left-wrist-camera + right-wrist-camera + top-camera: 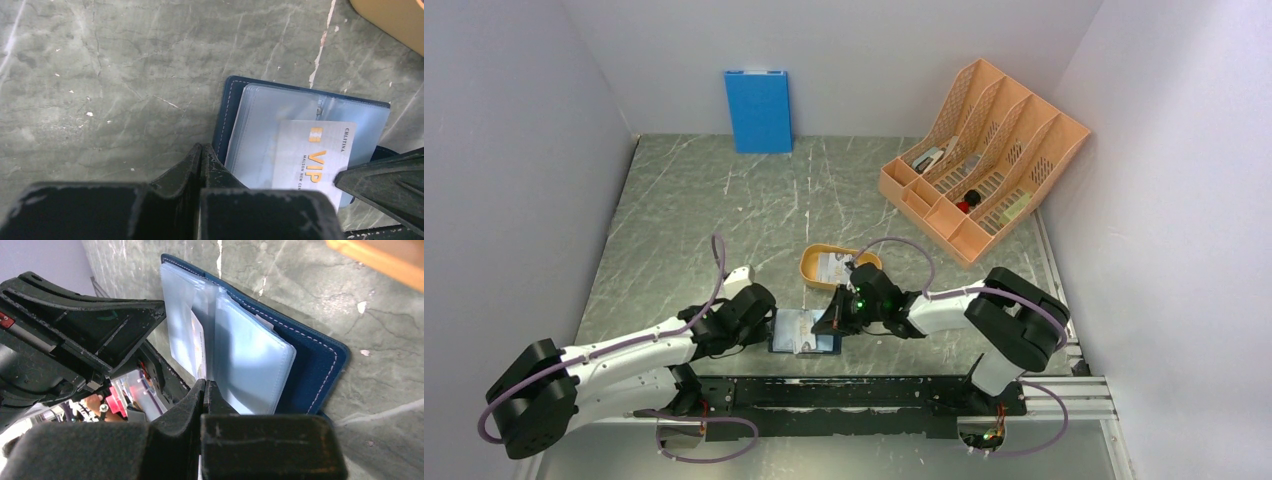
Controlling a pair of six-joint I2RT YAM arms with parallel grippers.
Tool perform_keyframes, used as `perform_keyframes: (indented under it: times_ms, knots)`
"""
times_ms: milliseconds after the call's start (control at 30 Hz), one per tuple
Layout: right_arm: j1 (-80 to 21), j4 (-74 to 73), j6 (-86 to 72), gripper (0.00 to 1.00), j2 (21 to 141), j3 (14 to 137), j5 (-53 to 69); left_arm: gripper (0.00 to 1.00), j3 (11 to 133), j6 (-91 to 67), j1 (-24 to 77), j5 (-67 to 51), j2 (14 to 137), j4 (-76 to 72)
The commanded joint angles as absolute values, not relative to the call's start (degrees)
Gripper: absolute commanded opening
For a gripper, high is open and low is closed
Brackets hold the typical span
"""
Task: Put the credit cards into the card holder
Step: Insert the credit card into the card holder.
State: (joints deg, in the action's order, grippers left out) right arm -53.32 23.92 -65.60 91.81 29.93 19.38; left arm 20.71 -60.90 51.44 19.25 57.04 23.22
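The job is partway through, by the look of it. The wallet (804, 335) lies open on the table (724, 220) between the two arms, at the near edge, with its clear sleeves (250, 360) fanned upward. A pale VIP card (312, 150) sits on the sleeves with most of its face showing. In the right wrist view its edge appears to be entering the gap between two sleeves, so I judge it is being fed in but is not seated. More cards (832, 265) wait in the orange tray (805, 268) just behind the wallet, so at least those are left to do. Whether any card is already tucked away, I cannot tell.

The left arm lies stretched low across the table from its base, wrist near the wallet's left side. The left fingers (187, 165) are together, tips right at the navy cover's edge; whether they pinch the cover or merely press beside it is unclear. The right arm folds its elbow out to the right and reaches back leftward, wrist tipped down over the wallet. The right fingers (190, 400) are pressed together, seemingly clamped on the VIP card's edge.
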Motion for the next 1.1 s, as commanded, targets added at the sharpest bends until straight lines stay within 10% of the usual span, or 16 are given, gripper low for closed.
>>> perform_keyframes:
  times_ms: [0,1067]
  knots:
    - [-53.1,25.5,-67.4,0.00,92.1,28.3,15.7,0.05,17.6,-61.3,51.2,14.7,57.9,25.6]
    - [-54.1,25.0,-69.0,0.00,93.4,29.0,11.8,0.05,15.5,-61.4,51.2,11.7,58.6,21.7]
